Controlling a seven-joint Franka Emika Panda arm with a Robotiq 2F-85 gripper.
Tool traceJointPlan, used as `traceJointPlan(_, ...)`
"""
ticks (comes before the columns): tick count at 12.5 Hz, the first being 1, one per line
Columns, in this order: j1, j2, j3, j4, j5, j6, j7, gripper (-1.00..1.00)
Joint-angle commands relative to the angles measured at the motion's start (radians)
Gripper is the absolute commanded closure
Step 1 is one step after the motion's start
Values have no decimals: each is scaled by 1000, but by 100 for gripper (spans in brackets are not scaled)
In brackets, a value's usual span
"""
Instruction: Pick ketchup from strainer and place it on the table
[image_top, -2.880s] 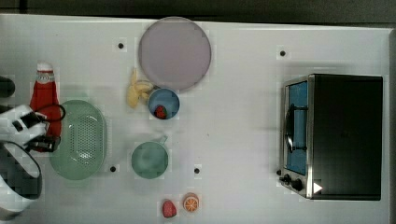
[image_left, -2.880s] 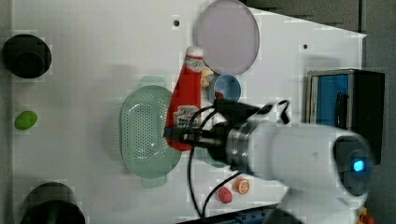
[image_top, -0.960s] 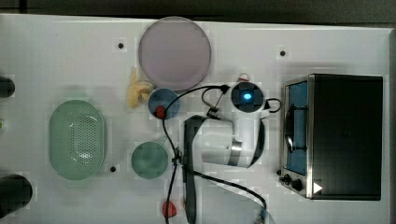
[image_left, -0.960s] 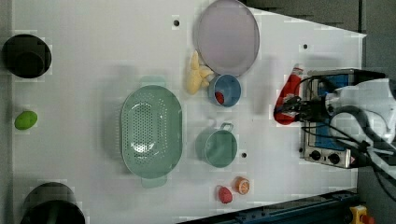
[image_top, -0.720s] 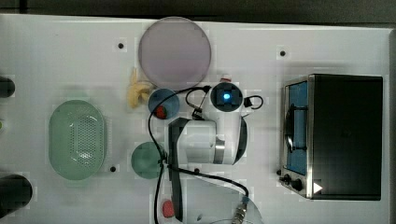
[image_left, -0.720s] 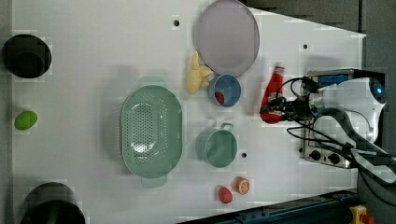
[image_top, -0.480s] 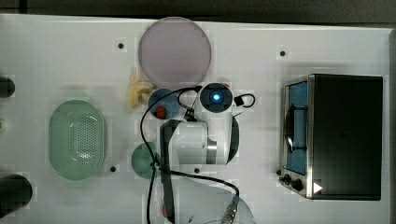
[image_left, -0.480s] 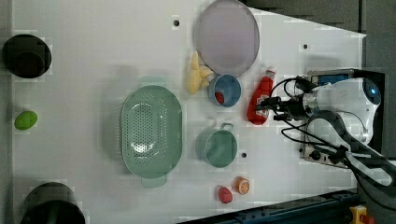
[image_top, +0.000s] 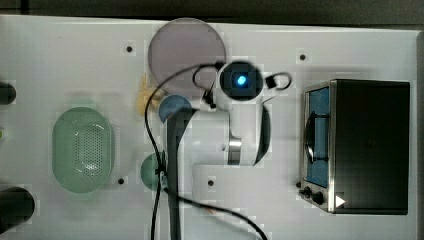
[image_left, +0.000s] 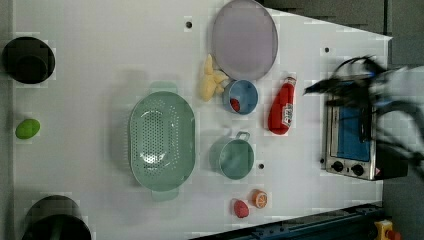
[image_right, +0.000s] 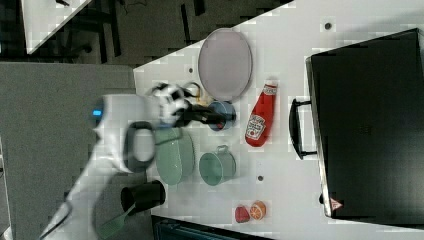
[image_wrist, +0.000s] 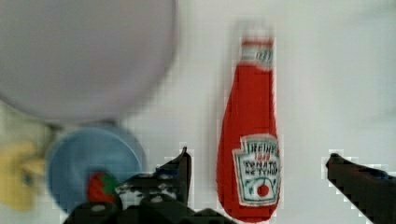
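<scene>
- Since the earlier frames, the ketchup (image_left: 281, 106) had left the strainer (image_left: 161, 138) and crossed the worktop (image_left: 100, 60); it now lay flat on the white surface, released.
- It rested in the middle right of the left view, between the blue bowl (image_left: 240, 97) and the toaster oven (image_left: 350, 137), apart from both, just below the lilac plate (image_left: 244, 39).
- In the wrist view the jaws (image_wrist: 259, 170) stood spread wide, one dark fingertip (image_wrist: 182, 163) on each side of the bottle's label end, pinching nothing.
- Its long axis ran between the fingers, with the white cap pointing away from the wrist and towards the plate; the label faced up.
- Judging from this, the placing looked done, and the open gripper was already lifted clear of the bottle.
- Around it the worktop was white with a few dark dots; a green cup (image_left: 235, 157) sat below the bowl, a strawberry and an orange slice lay near the lower edge, and the strainer sat empty at centre left.
- Beyond the worktop's edge the right view showed grey floor at the left of the frame.
</scene>
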Motion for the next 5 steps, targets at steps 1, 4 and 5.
traceJointPlan(1,-20,-53,-6,217,6,-158,219,-100)
traceJointPlan(4,-20,-53,-1,380,6,-394,296,-100)
traceJointPlan(5,-19,-54,2,425,6,-461,296,-100)
